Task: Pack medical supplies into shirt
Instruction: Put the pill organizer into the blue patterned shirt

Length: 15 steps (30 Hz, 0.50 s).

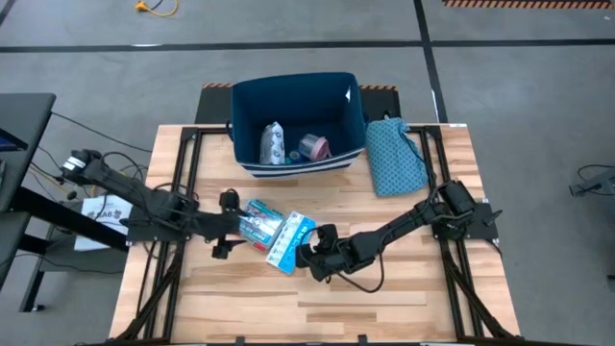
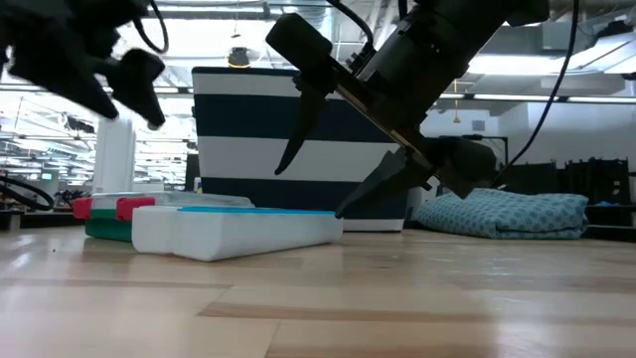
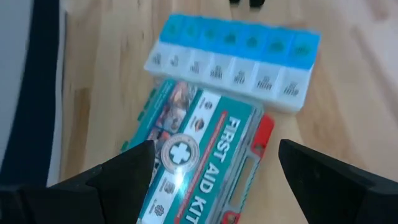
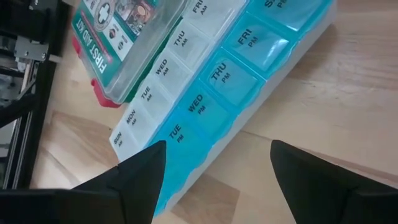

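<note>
A teal case (image 3: 205, 165) printed "FIRST AID KIT" (white cross in a round badge, red latch) lies on the wooden table (image 1: 423, 288), touching a weekly pill organizer (image 4: 211, 93) whose lids read SUN to SAT, AM and PM. The left gripper (image 3: 214, 180) hovers over the case with jaws wide, holding nothing. The right gripper (image 4: 214, 180) sits just beside the organizer, jaws also wide and empty. Behind them, a navy bin (image 1: 252, 96) holds a white pouch (image 1: 272, 144) and tape rolls (image 1: 313, 147); a folded teal cloth (image 1: 394, 156) lies beside it.
</note>
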{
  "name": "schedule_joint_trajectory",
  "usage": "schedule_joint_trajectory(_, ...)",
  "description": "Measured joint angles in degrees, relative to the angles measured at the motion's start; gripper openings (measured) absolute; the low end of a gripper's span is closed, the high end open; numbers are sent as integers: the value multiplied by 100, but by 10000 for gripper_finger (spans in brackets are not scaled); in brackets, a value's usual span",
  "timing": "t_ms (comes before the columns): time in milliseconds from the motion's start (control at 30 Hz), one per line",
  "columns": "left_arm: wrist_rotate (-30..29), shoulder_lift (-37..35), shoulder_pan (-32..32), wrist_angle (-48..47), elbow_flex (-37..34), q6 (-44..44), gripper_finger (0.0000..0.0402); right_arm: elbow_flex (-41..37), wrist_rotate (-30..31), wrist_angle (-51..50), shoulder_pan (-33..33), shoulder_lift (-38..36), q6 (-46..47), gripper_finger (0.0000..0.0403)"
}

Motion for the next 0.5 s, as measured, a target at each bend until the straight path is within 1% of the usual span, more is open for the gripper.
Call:
schedule_joint_trajectory(133, 35, 585, 98, 459, 0, 112, 334, 0, -3, 8, -31, 0, -1, 282)
schedule_joint_trajectory(233, 283, 911, 91, 856, 0, 292, 334, 0, -5, 9, -39, 0, -1, 282)
schedule_joint_trajectory(300, 407, 1031, 60, 959, 0, 366, 334, 0, -25, 8, -38, 0, -4, 282)
schedule_joint_trajectory(500, 340, 1091, 53, 1165, 0, 473, 334, 0, -129, -1, -33, 0, -6, 282)
